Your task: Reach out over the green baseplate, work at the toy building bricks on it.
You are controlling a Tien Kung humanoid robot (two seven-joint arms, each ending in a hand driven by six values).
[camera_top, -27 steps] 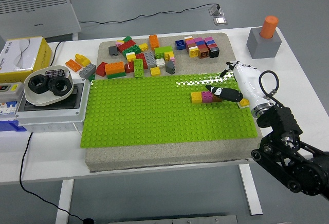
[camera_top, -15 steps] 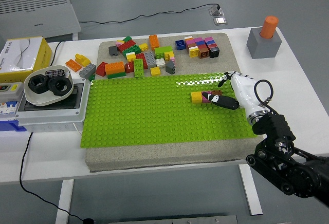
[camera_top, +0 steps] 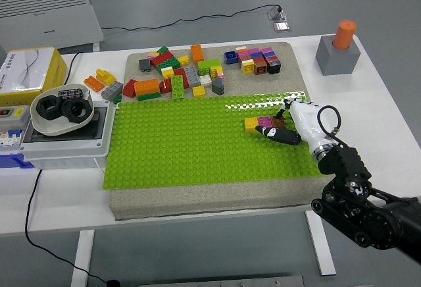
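Note:
The green baseplate (camera_top: 191, 142) lies on a beige pad in the middle of the table. A short row of bricks stands on its right part: yellow (camera_top: 251, 124), pink (camera_top: 265, 122) and brown (camera_top: 279, 122). My right hand (camera_top: 281, 129), with a white back and black fingers (camera_top: 275, 135), reaches in from the lower right. It lies low over the plate, right at the near side of this row. The fingers are stretched out to the left and hold nothing. The thumb tip (camera_top: 283, 108) shows behind the row. The left arm is out of view.
Several loose bricks (camera_top: 191, 73) lie on the pad behind the baseplate. A grey box holding a bowl of black parts (camera_top: 60, 110) stands on the left. A grey block with an orange cylinder (camera_top: 339, 49) stands at the far right. A yellow box (camera_top: 26, 70) is at the far left.

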